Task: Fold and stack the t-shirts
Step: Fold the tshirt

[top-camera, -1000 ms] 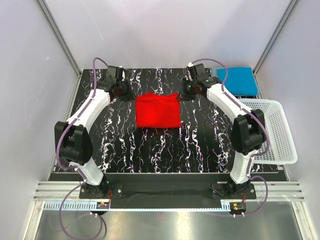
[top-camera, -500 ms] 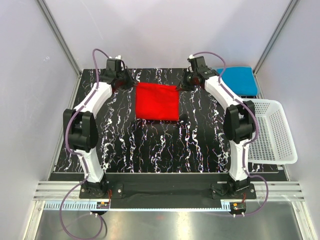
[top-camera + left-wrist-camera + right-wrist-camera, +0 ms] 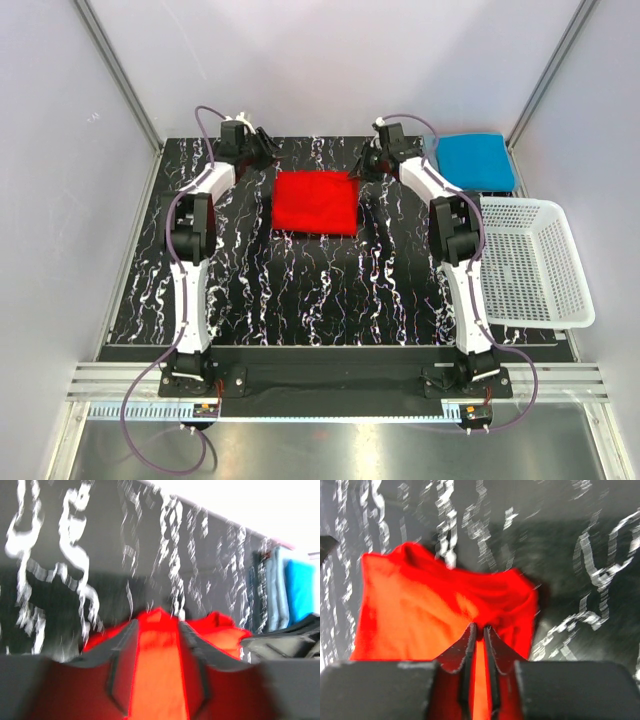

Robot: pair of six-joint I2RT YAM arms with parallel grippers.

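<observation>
Folded red t-shirt point(image 3: 315, 203) flat on the far middle of the tabletop point(image 3: 300, 300). Left hand point(image 3: 262, 143) just off its far left corner, right hand point(image 3: 368, 165) at its far right corner. Left: spread, red cloth showing between the fingers point(image 3: 120, 655). Right: nearly pressed together, only a thin red slit between; pinching cloth or not, cannot tell. Folded bright blue t-shirt point(image 3: 475, 160) in the far right corner, near the white mesh basket point(image 3: 575, 265).

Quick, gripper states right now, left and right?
Left gripper: open, jaws apart over the red t-shirt.
Right gripper: jaws almost together at the shirt's edge; held or not cannot be told.
</observation>
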